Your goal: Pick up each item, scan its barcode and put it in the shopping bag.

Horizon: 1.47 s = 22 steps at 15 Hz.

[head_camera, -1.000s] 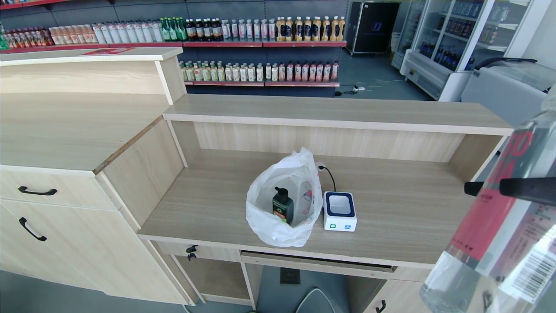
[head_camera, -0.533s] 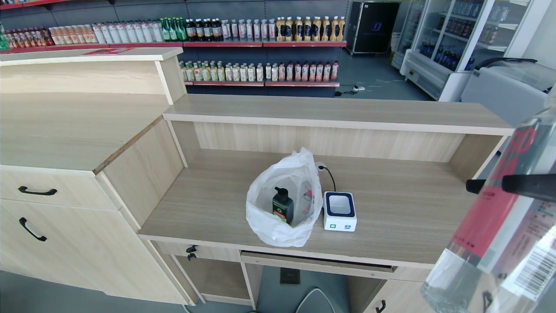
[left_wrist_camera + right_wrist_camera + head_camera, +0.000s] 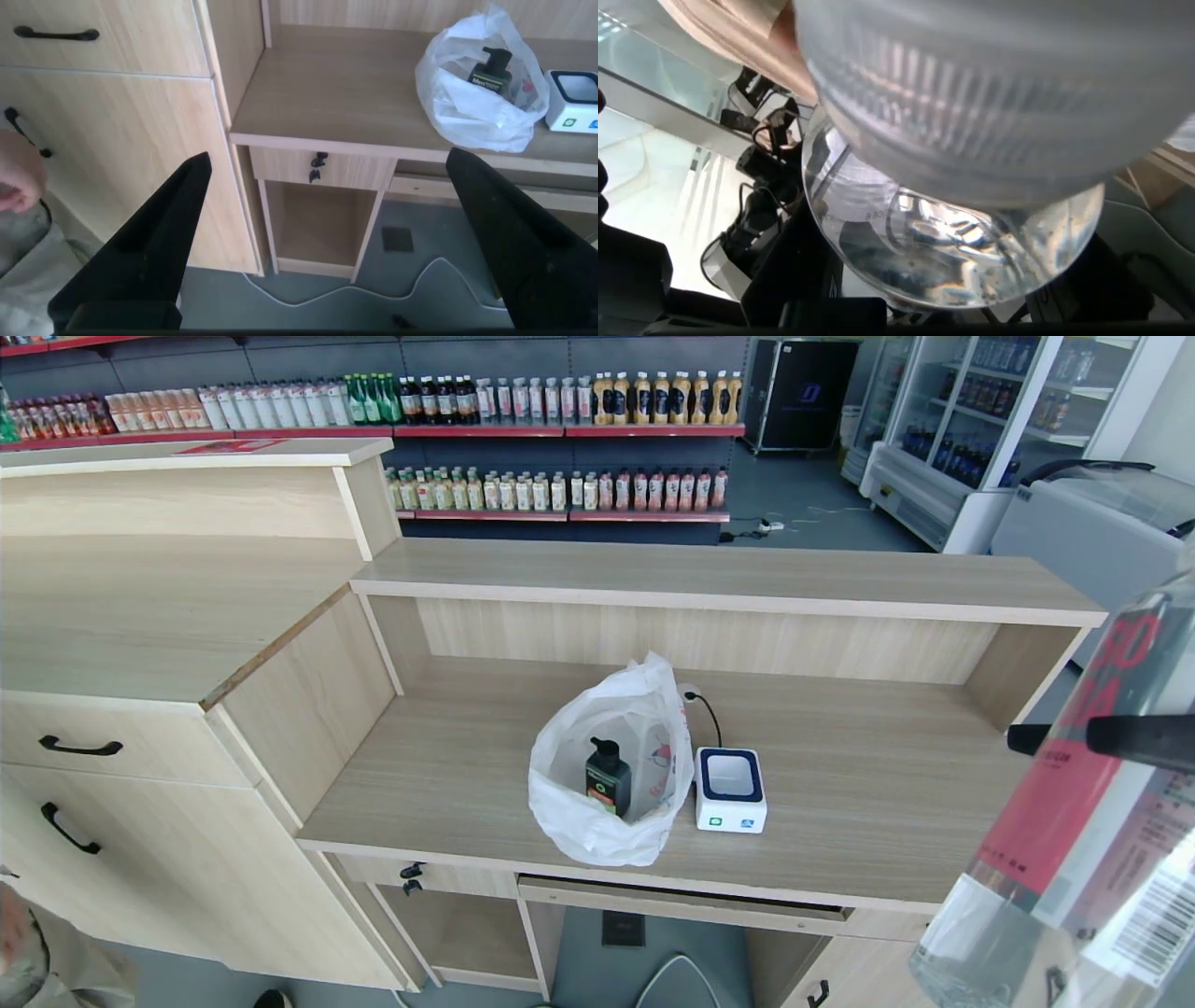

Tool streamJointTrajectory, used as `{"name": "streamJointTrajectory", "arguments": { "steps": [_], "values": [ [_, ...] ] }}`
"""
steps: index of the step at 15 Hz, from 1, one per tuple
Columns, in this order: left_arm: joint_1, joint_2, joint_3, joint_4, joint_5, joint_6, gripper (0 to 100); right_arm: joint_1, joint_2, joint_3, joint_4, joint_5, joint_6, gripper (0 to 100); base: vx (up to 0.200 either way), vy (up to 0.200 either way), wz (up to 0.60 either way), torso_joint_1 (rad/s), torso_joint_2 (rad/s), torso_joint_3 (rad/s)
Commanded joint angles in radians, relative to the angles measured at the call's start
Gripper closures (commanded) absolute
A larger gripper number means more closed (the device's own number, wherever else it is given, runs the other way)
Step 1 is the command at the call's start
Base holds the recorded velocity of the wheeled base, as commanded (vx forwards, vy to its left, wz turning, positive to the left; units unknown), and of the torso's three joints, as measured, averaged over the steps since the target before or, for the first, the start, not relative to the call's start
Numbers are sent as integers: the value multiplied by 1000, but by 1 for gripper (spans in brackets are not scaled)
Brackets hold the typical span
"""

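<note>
A large clear bottle (image 3: 1074, 821) with a red label and a barcode hangs tilted at the right edge of the head view, off the counter's right end. My right gripper (image 3: 1050, 747) is shut on it, one black finger (image 3: 1120, 735) crossing its front. The bottle (image 3: 971, 187) sits very close in the right wrist view. A white shopping bag (image 3: 607, 765) stands open on the counter with a black pump bottle (image 3: 608, 775) inside. Right of it sits the white barcode scanner (image 3: 730, 789). My left gripper (image 3: 327, 243) hangs open and empty, low in front of the counter.
The wooden checkout counter (image 3: 840, 784) has a raised back ledge and side walls. A taller cabinet with black drawer handles (image 3: 79, 747) stands to the left. The scanner's black cable (image 3: 709, 714) runs toward the back. Drink shelves and fridges line the far room.
The bottle and my right gripper have hardly moved. The left arm, bag and scanner have not moved.
</note>
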<state>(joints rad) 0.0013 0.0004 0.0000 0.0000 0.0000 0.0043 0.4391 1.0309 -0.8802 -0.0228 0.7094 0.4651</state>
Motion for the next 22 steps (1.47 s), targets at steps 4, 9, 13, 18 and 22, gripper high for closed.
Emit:
{"name": "streamJointTrajectory", "arguments": {
  "steps": [4, 9, 13, 18, 22],
  "values": [
    [0, 0, 0, 0, 0, 0, 0, 0, 2, 3, 0, -1, 0, 100, 0, 0, 0, 0, 0, 0],
    [0, 0, 0, 0, 0, 0, 0, -22, 0, 9, 0, -1, -8, 100, 0, 0, 0, 0, 0, 0],
    [0, 0, 0, 0, 0, 0, 0, -178, 75, 92, -9, -107, -303, 100, 0, 0, 0, 0, 0, 0],
    [0, 0, 0, 0, 0, 0, 0, -458, 310, 193, -232, -423, -750, 100, 0, 0, 0, 0, 0, 0],
    [0, 0, 0, 0, 0, 0, 0, -629, 471, 254, -548, -525, -1048, 100, 0, 0, 0, 0, 0, 0]
  ]
}}
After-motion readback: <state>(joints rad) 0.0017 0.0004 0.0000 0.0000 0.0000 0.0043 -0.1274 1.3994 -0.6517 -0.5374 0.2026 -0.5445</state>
